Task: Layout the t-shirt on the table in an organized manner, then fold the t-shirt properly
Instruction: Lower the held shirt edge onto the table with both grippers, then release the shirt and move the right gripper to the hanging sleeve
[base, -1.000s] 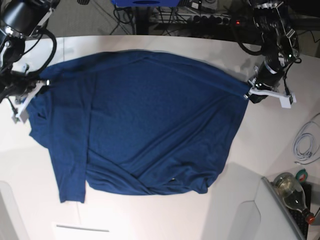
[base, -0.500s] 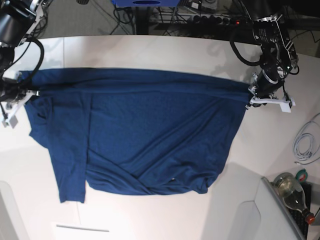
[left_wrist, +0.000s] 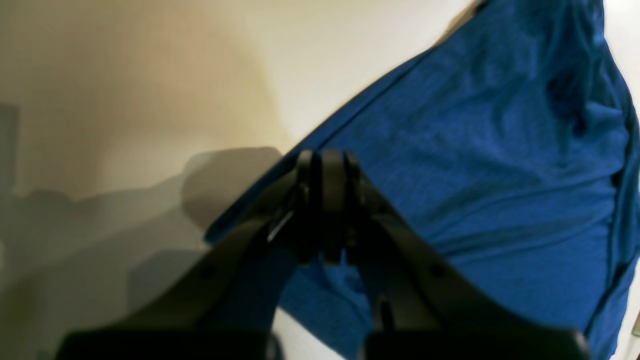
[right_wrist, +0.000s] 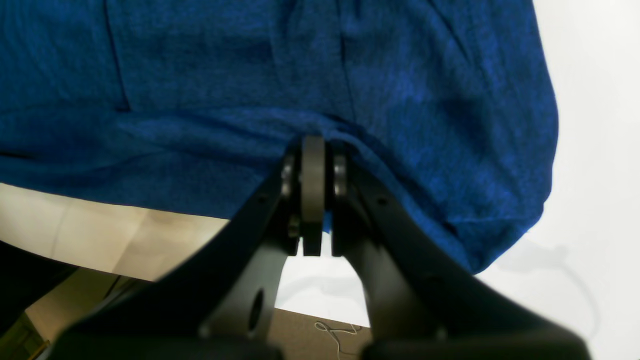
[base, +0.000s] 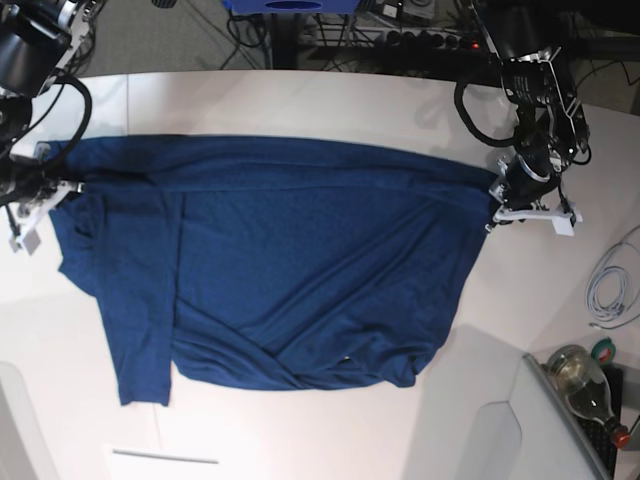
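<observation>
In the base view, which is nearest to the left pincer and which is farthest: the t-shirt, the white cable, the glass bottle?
1. t-shirt: gripped by the left pincer, at its right edge.
2. white cable: on the table, toward the right edge.
3. glass bottle: bottom right corner.

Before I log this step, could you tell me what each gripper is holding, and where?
Both hold the t-shirt by its far edge: left gripper and right gripper at opposite ends.
</observation>
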